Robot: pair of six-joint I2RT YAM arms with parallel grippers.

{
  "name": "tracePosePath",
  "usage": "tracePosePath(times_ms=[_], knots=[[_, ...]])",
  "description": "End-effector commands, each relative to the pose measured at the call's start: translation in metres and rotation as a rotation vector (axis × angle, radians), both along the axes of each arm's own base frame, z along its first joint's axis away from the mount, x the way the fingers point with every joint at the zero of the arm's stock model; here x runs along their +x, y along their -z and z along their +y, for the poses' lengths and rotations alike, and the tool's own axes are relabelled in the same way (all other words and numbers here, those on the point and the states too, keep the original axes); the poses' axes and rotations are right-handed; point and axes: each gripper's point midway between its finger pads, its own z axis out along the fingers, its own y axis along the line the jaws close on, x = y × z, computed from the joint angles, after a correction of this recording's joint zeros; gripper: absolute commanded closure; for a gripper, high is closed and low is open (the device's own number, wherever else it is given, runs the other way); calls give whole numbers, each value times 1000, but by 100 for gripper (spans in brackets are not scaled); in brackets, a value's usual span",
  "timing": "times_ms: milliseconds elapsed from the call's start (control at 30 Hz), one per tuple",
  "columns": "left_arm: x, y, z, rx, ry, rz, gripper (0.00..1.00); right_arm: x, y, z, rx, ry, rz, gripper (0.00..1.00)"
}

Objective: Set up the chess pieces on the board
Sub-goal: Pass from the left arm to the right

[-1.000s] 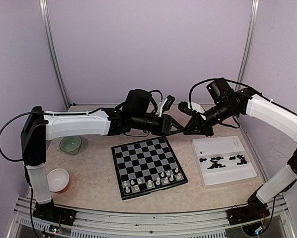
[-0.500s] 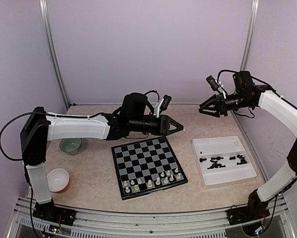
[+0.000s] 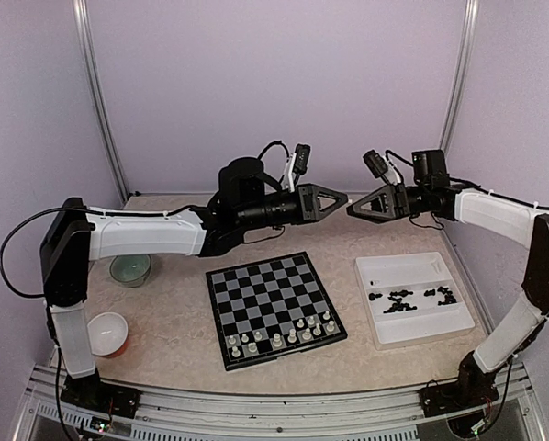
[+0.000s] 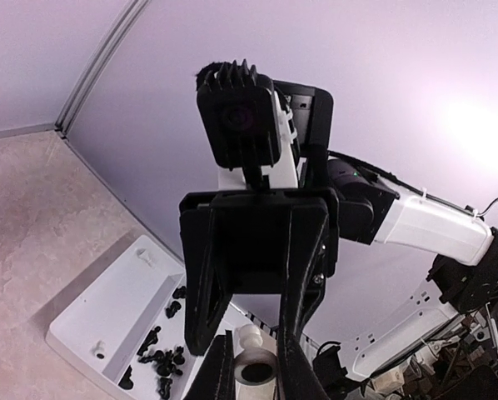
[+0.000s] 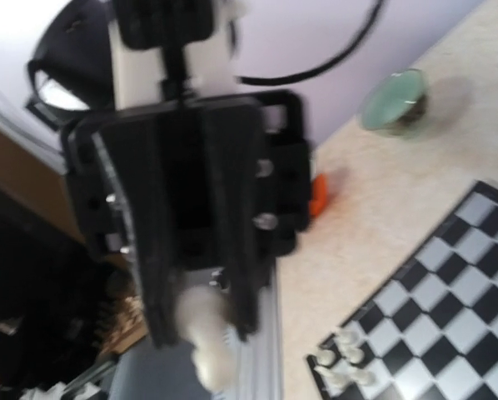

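The board (image 3: pixel 274 308) lies mid-table with several cream-white chess pieces (image 3: pixel 284 338) on its near rows; they also show in the right wrist view (image 5: pixel 341 358). Several black pieces (image 3: pixel 398 299) lie in the white tray (image 3: pixel 412 271). My left gripper (image 3: pixel 343 200) and right gripper (image 3: pixel 353 208) meet tip to tip in the air beyond the board. My left gripper (image 4: pixel 253 379) is shut on a white piece (image 4: pixel 251 343), base towards its camera. The right gripper's fingers (image 4: pixel 201 283) stand spread on either side of that piece. The right wrist view is blurred and shows the piece (image 5: pixel 201 321).
A green bowl (image 3: pixel 130 268) and a white bowl with an orange base (image 3: pixel 107 333) stand at the table's left. The tray with black pieces also shows below in the left wrist view (image 4: pixel 107 325). Side walls and posts enclose the table.
The grippers met low over the board's far edge, then parted, the right one swinging up and right. Now the left has risen and the right has come back to meet it, tip to tip.
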Motion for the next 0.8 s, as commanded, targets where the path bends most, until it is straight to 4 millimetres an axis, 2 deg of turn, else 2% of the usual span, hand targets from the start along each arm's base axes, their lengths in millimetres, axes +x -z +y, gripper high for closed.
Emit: tracePosePath(times_ms=[0, 267, 767], knots=[[1, -10, -11, -48, 2, -8, 88, -13, -11, 6, 40, -71, -1, 62], [2, -2, -16, -34, 6, 11, 88, -16, -14, 4, 52, -80, -16, 70], [-1, -2, -11, -24, -4, 10, 88, -2, -12, -6, 46, -27, -14, 70]])
